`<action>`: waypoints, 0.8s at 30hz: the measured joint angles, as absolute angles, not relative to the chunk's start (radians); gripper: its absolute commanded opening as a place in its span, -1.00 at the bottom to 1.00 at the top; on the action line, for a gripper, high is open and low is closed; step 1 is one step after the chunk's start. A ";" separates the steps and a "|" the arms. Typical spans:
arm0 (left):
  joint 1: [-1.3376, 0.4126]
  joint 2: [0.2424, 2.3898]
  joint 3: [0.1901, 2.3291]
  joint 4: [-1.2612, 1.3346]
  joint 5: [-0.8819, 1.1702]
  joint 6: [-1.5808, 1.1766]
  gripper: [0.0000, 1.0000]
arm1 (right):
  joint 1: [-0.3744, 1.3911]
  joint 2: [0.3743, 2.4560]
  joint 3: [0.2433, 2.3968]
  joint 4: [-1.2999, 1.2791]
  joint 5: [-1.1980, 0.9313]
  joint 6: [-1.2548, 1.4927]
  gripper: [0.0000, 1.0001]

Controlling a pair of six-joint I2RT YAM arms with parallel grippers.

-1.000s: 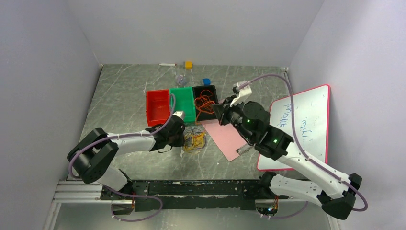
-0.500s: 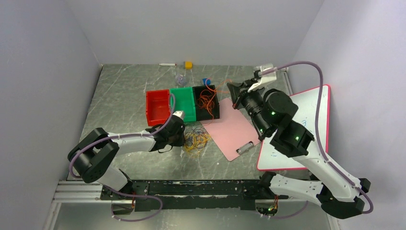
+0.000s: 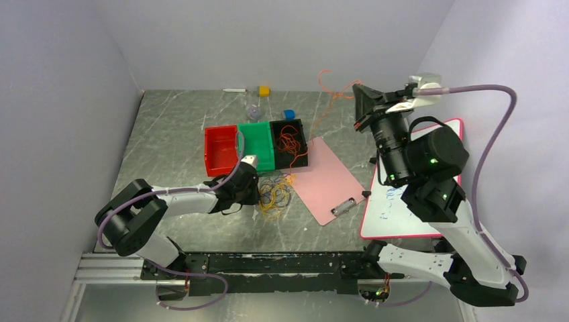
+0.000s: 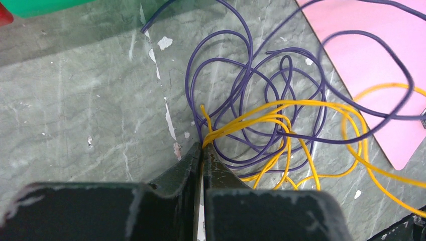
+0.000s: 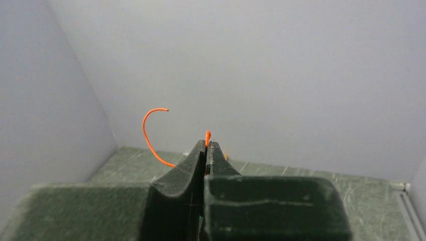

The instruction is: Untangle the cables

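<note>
A tangle of yellow and purple cables (image 3: 275, 194) lies on the table in front of the bins. My left gripper (image 3: 257, 192) is low at its left edge, shut on a yellow cable (image 4: 236, 123) that crosses the purple loops (image 4: 241, 75). My right gripper (image 3: 355, 86) is raised high at the back right, shut on an orange cable (image 3: 327, 102). That cable hangs down toward the black bin (image 3: 288, 122), where more orange loops (image 3: 290, 143) lie. In the right wrist view the orange cable (image 5: 148, 140) curls up left of the fingertips (image 5: 198, 150), and a short end pokes out above my right gripper (image 5: 206, 143).
A red bin (image 3: 209, 151), a green bin (image 3: 258, 127) and the black bin stand in a row. A pink clipboard (image 3: 325, 181) lies right of the tangle and a red-framed whiteboard (image 3: 382, 218) beyond it. A yellow cube (image 3: 264, 90), a blue piece (image 3: 288, 114) and a pen (image 3: 234, 90) sit near the back wall.
My right arm has swung up and to the right, from over the black bin, drawing the orange cable out with it. The left arm has stayed at the tangle.
</note>
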State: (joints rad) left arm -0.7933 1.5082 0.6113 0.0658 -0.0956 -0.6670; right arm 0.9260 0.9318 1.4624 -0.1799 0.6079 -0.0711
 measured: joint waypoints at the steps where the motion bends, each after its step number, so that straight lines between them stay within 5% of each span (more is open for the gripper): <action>1: -0.793 1.509 0.611 0.068 -0.096 -0.668 -0.86 | 0.926 0.932 1.473 -0.169 0.618 -0.087 -1.00; 24: -0.793 1.509 0.590 0.116 -0.096 -0.678 -0.86 | 0.926 0.927 1.650 0.015 0.702 -0.363 -1.00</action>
